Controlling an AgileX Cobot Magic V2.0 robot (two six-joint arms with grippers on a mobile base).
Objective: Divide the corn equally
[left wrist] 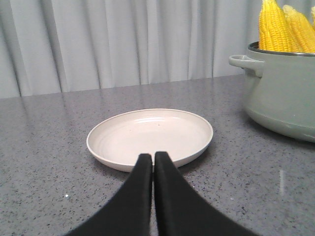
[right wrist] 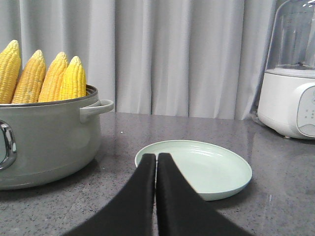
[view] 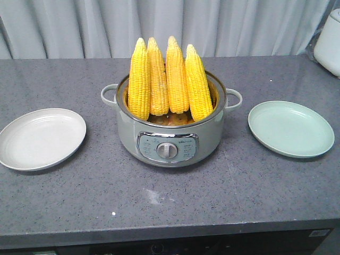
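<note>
Standing upright in the pot at the middle of the grey counter are 4 corn cobs, tips up, side by side, leaning against the rim (the pot has a dial on its front and 2 side handles). A cream plate lies on the left arm's side of the pot and a green plate on the right arm's side, each apart from the pot.

Left gripper: fingers pressed together, tips in the air well short of the cream plate.

Right gripper: fingers likewise together, tips in the air well short of the green plate.

A white appliance stands on the counter beyond the green plate.
</note>
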